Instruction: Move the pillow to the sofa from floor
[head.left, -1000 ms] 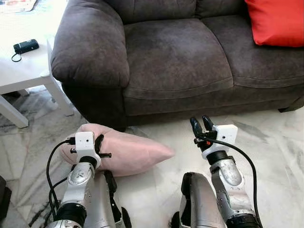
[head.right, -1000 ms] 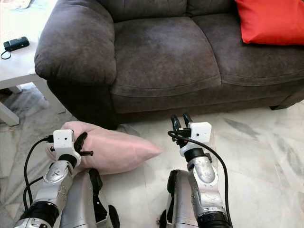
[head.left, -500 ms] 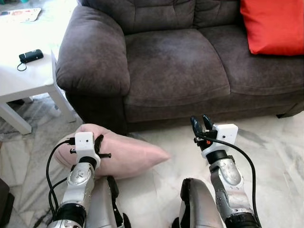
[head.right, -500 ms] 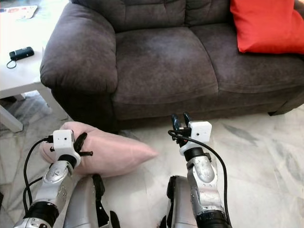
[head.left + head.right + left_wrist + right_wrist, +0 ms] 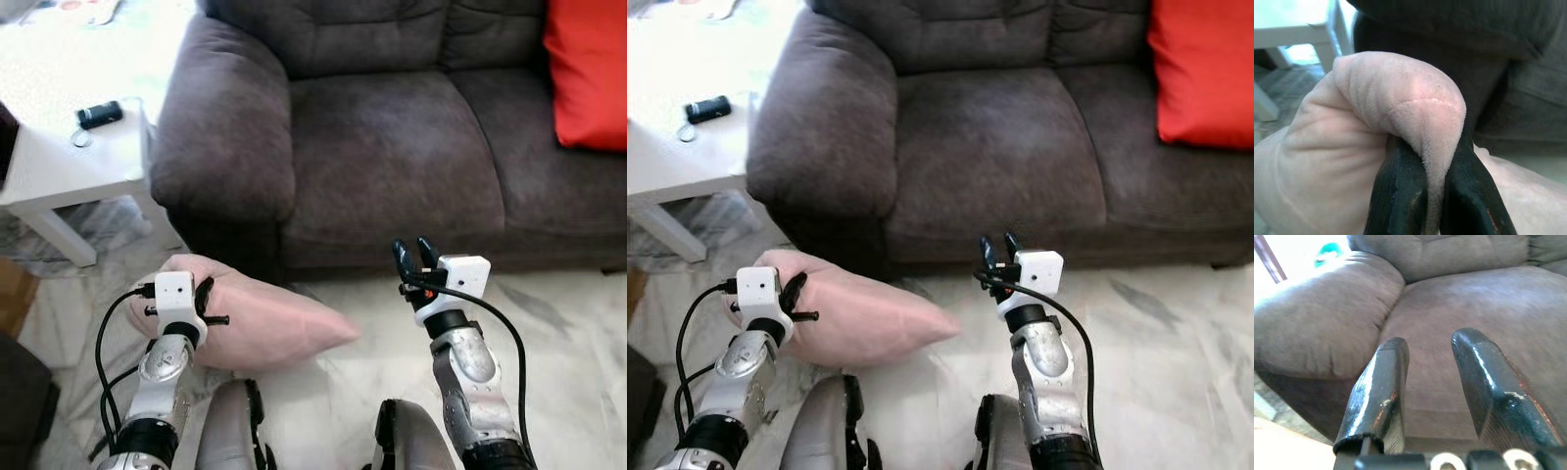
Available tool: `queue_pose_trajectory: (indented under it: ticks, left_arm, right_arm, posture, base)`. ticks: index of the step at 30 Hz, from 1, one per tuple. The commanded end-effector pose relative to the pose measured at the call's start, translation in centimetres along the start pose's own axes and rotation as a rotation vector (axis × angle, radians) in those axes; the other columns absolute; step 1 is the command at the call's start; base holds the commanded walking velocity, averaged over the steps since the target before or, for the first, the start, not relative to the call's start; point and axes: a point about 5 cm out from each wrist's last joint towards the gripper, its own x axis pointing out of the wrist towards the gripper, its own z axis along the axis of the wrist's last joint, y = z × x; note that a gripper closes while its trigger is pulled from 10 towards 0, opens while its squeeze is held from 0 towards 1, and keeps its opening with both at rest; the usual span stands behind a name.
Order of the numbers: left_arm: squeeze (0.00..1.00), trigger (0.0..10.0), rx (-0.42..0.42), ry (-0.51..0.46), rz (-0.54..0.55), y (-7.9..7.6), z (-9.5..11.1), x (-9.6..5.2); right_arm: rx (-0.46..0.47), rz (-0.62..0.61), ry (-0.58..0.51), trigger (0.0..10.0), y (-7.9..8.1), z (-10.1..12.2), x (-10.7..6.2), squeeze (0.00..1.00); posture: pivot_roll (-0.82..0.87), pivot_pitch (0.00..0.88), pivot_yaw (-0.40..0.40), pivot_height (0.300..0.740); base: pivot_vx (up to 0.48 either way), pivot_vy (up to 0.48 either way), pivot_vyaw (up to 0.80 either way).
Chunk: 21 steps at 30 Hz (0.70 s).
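One soft pale-pink plush pillow [image 5: 260,318] is held up at the lower left of the frame, above the white marbled floor [image 5: 568,313] just in front of the dark brown fabric sofa [image 5: 392,137]. The left gripper [image 5: 1436,196] is pinching a fold at the pillow's left end, its jaws clamped together on the plush with only a thin ridge of fabric between them. The right gripper [image 5: 415,257] is hovering at lower centre, near the sofa's front edge, its jaws standing apart and holding nothing.

The step in hand looks like lifting the pillow toward the seat. Because the hold is on a small pinch of cloth, a slow, steady rise would probably serve best, so the fold is not slipping out under the pillow's hanging weight. Bringing the free right gripper under the pillow's pointed right end could be sharing the load. The pillow should be clearing the padded armrest [image 5: 225,127] and landing on the open left seat cushion [image 5: 392,157], apart from the red cushion [image 5: 593,69] at the upper right.
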Motion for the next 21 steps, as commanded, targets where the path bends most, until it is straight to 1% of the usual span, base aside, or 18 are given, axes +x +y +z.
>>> queue_pose_trajectory:
  ticks: [1, 9, 21]
  left_arm:
    - [0.0, 10.0, 0.014, -0.083, 0.0, 0.28, 1.6, 0.43]
    - [0.0, 10.0, 0.013, -0.081, -0.004, 0.1, 1.51, 0.4]
    - [0.0, 10.0, 0.013, -0.081, -0.006, 0.06, 1.49, 0.37]
  right_arm:
    - [0.009, -0.003, 0.009, 10.0, -0.01, -0.32, -0.24, 0.0]
    - [0.008, -0.003, 0.01, 10.0, -0.02, -0.33, -0.3, 0.0]
    - [0.009, -0.005, 0.009, 10.0, -0.06, -0.35, -0.32, 0.0]
  posture:
    - [0.04, 0.114, 0.016, 0.69]
    - [0.04, 0.115, 0.017, 0.738]
    - [0.04, 0.116, 0.016, 0.74]
  base:
    - [0.0, 0.0, 0.0]
    - [0.0, 0.0, 0.0]
    - [0.0, 0.0, 0.0]
